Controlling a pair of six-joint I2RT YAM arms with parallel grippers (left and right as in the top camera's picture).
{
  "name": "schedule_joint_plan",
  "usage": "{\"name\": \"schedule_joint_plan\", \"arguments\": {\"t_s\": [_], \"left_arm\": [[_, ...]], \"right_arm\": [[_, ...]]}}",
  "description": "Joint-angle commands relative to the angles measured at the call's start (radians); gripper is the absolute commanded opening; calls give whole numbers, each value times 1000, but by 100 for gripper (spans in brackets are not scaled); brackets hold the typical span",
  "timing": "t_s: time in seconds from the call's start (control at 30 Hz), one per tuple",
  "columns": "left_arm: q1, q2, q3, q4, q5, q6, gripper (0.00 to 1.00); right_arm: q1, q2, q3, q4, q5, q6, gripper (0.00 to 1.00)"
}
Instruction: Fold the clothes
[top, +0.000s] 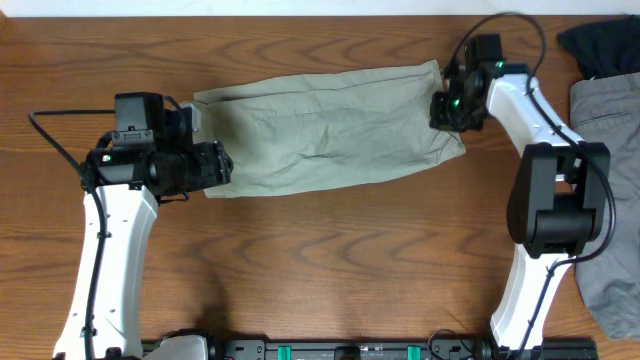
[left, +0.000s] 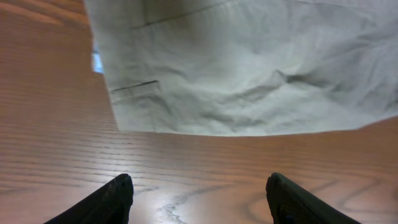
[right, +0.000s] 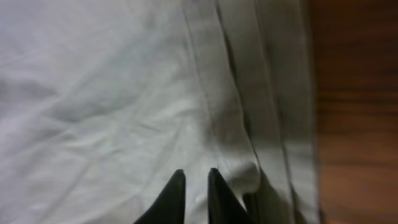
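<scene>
The clothes, light khaki-green shorts (top: 330, 125), lie spread flat across the back middle of the wooden table (top: 330, 270). My left gripper (top: 224, 166) is at their left end. In the left wrist view it (left: 199, 199) is open over bare wood, just short of the shorts' near edge (left: 249, 68), with nothing between its fingers. My right gripper (top: 447, 108) is at the shorts' right end. In the right wrist view its fingers (right: 196, 177) stand almost together on the cloth (right: 112, 93) beside the stitched hem bands, with a thin strip of fabric between them and a small raised fold alongside.
A grey garment (top: 610, 200) lies along the right edge of the table, and a black garment (top: 605, 45) sits in the far right corner behind it. Both arm bases stand at the front edge.
</scene>
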Motion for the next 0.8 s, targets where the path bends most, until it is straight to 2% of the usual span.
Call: {"name": "schedule_joint_plan", "arguments": {"t_s": [0.0, 0.27, 0.43, 0.6, 0.7, 0.77], "left_arm": [[-17, -2, 8, -15, 41, 6, 70], [-37, -2, 8, -24, 39, 11, 70], [-37, -2, 8, -19, 32, 29, 70], [-37, -2, 8, -16, 29, 30, 71], [-37, -1, 7, -16, 16, 29, 71], [-37, 0, 7, -15, -11, 29, 71]], "right_arm": [[0, 12, -79, 26, -4, 47, 2], [14, 2, -219, -122, 75, 154, 2], [81, -82, -255, -215, -45, 26, 2], [151, -238, -256, -193, -35, -1, 1], [154, -320, -256, -109, 37, 30, 1], [138, -342, -256, -31, 69, 58, 7]]}}
